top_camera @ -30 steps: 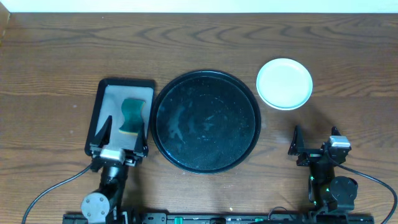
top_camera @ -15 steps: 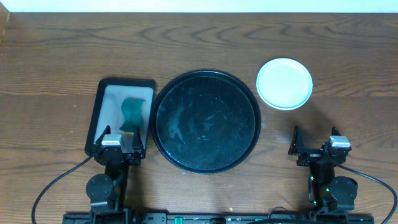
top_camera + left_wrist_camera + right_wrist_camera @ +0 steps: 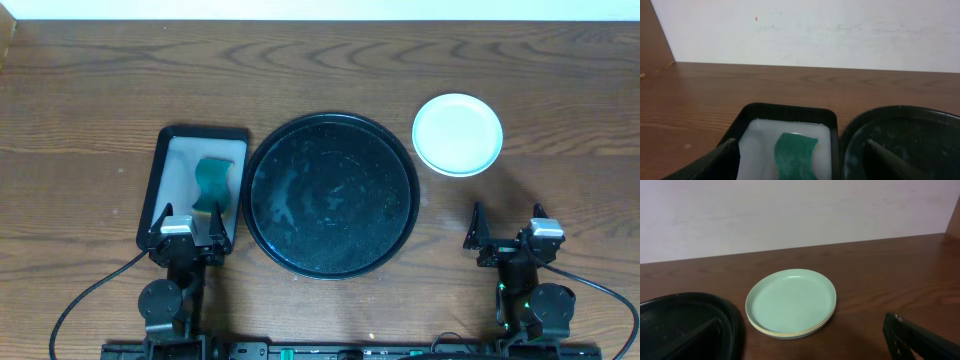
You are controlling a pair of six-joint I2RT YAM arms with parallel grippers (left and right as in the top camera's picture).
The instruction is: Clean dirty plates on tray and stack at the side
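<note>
The plates stand in one stack on the table to the right of the tray; a mint-blue plate is on top and a yellow rim shows between the layers in the right wrist view. The large round black tray holds no plates and shows wet smears; its rim shows in the left wrist view and the right wrist view. My left gripper is open and empty at the near end of the sponge tray. My right gripper is open and empty, near the front edge, below the stack.
A small rectangular black tray with a green sponge lies left of the round tray; the sponge also shows between my left fingers in the left wrist view. Bare wooden table surrounds everything.
My left arm has come down over the near end of the sponge tray and settled. The sponge stays in its tray. The right arm has not moved.
</note>
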